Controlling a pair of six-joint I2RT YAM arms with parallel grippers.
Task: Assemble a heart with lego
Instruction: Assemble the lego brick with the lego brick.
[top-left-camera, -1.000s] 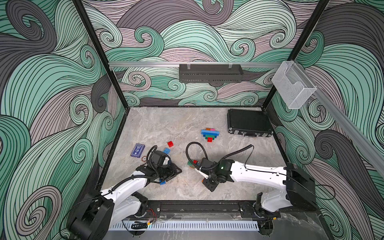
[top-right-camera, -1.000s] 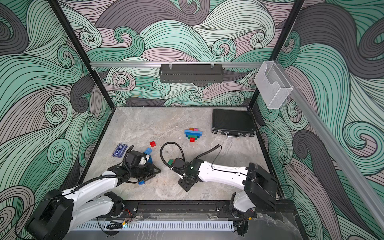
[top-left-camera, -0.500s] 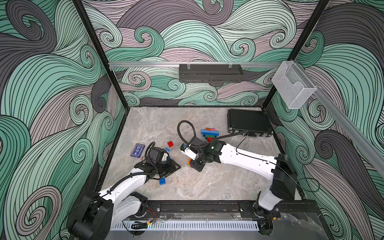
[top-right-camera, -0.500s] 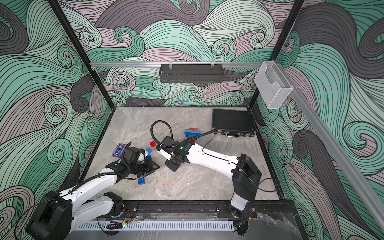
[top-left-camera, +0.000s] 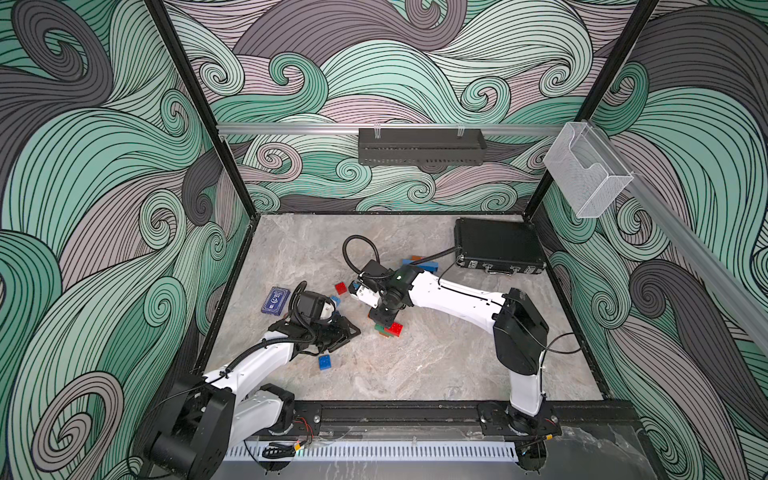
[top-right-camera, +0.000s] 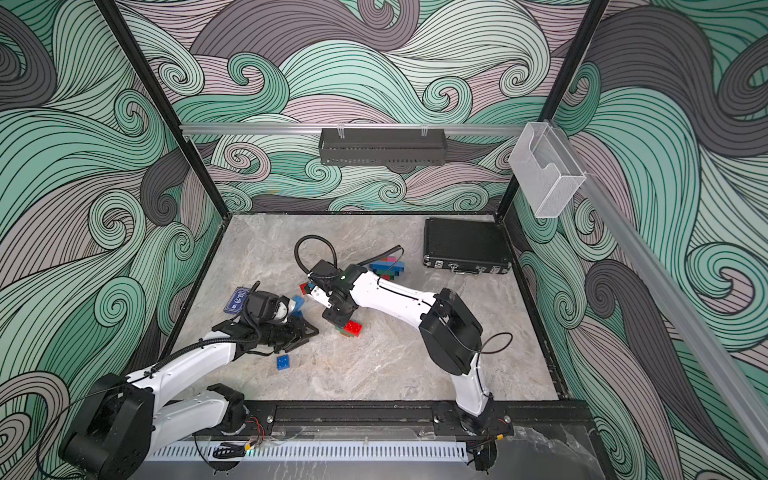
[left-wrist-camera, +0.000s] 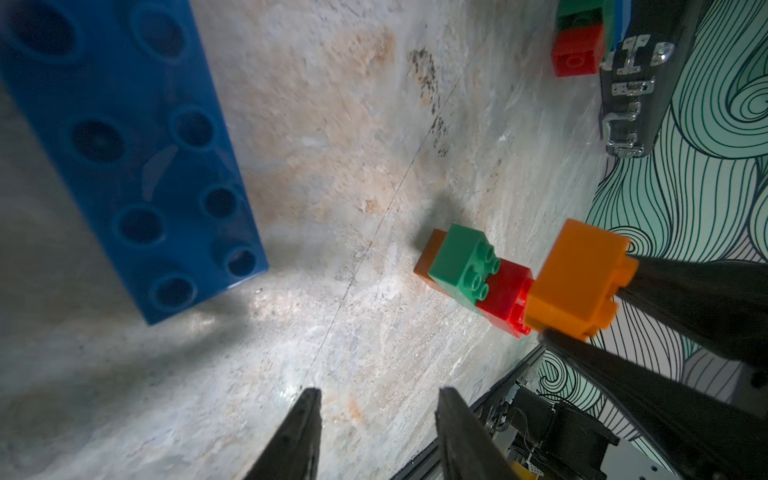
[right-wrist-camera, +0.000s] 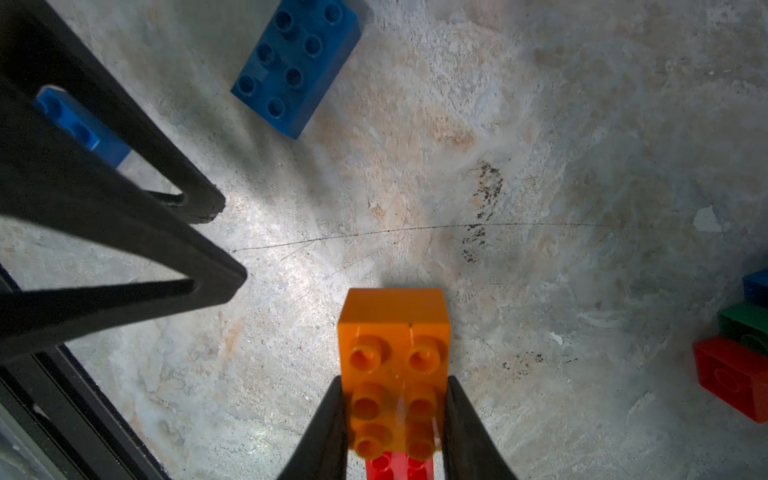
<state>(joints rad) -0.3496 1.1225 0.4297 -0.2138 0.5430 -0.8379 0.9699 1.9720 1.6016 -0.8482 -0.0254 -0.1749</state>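
Note:
My right gripper (right-wrist-camera: 395, 380) is shut on an orange lego brick (right-wrist-camera: 394, 332), studs towards the camera. It hangs over a small green, red and orange stack (left-wrist-camera: 469, 270) on the table; whether they touch I cannot tell. In both top views that stack (top-left-camera: 390, 330) lies just beside the right gripper (top-left-camera: 383, 319). My left gripper (left-wrist-camera: 378, 399) is open and empty, low over bare table, left of the stack (top-left-camera: 347, 332). A dark blue oblong brick (top-left-camera: 324, 361) lies near it. The partly built multicoloured lego piece (top-right-camera: 386, 266) sits further back.
A black case (top-left-camera: 498, 249) stands at the back right. A flat dark blue card box (top-left-camera: 275, 300) lies at the left. A loose red brick (top-left-camera: 340, 287) and a light blue brick (top-left-camera: 335, 300) lie between the box and the right wrist.
The right arm has swung away from the front edge, back and leftward, bringing its gripper over the green and red stack. The left arm has barely moved.

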